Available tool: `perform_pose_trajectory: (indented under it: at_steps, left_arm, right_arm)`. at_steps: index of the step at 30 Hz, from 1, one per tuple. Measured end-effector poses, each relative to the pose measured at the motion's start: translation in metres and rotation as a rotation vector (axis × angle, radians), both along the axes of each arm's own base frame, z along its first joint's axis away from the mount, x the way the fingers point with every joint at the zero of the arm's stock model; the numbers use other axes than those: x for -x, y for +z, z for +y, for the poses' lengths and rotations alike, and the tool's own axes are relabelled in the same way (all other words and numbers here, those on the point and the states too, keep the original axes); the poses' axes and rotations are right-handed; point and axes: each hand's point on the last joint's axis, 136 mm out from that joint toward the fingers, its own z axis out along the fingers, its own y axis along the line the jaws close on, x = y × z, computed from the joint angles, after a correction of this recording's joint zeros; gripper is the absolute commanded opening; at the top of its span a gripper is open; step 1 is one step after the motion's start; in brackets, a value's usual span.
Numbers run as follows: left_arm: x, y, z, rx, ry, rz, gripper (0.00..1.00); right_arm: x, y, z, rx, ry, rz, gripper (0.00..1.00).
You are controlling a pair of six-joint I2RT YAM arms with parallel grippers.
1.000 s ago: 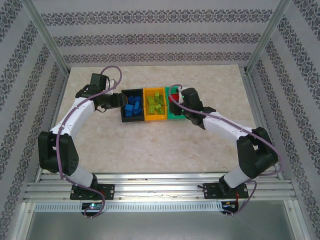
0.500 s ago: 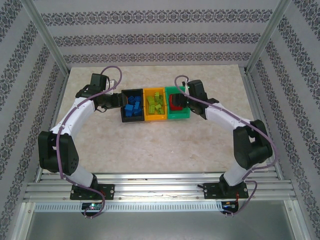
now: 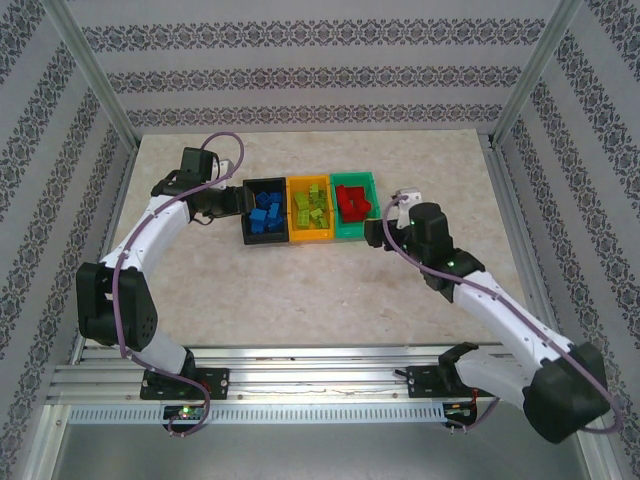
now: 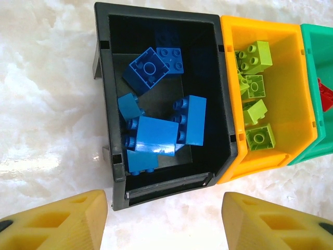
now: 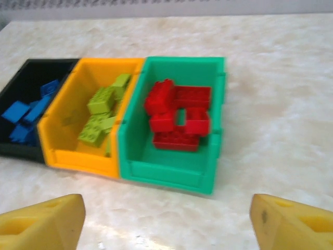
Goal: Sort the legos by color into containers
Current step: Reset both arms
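Observation:
Three bins stand in a row at the table's back. The black bin holds blue legos. The orange-yellow bin holds yellow-green legos. Red legos lie piled in the green bin. My left gripper is open just off the black bin's left end, nothing between its fingers. At the green bin's near right corner, my right gripper is open and empty.
The marble-patterned tabletop stretches bare in front of the bins. Patterned walls and aluminium posts close in the back and both sides. The arms' base rail runs along the near edge.
My right arm has drawn back from over the green bin, to the right and toward the near side, uncovering the red legos. The left arm has not moved.

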Motion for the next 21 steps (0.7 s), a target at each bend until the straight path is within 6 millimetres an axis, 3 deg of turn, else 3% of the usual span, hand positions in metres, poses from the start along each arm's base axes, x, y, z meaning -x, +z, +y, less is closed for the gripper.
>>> perform_pose_trajectory:
  at_steps: [5,11,15,17,21]
  left_arm:
    - [0.004,0.005,0.010,-0.042,0.032,-0.034,0.61]
    - [0.010,0.023,0.027,-0.112,0.089,-0.121,0.61]
    - [0.012,0.035,0.036,-0.150,0.120,-0.180,0.74]
    - [0.013,0.043,0.040,-0.164,0.138,-0.212,0.85]
    - [0.018,0.061,0.043,-0.150,0.167,-0.296,0.96]
  right_arm:
    - [0.001,-0.012,-0.048,0.050,-0.165,-0.022,0.86]
    - [0.008,-0.046,-0.080,0.100,-0.276,0.003,0.88]
    - [0.009,-0.049,-0.085,0.114,-0.297,0.001,0.90]
    - [0.007,-0.045,-0.088,0.121,-0.318,-0.018,0.98]
    - [0.005,-0.042,-0.108,0.156,-0.410,-0.050,0.98]
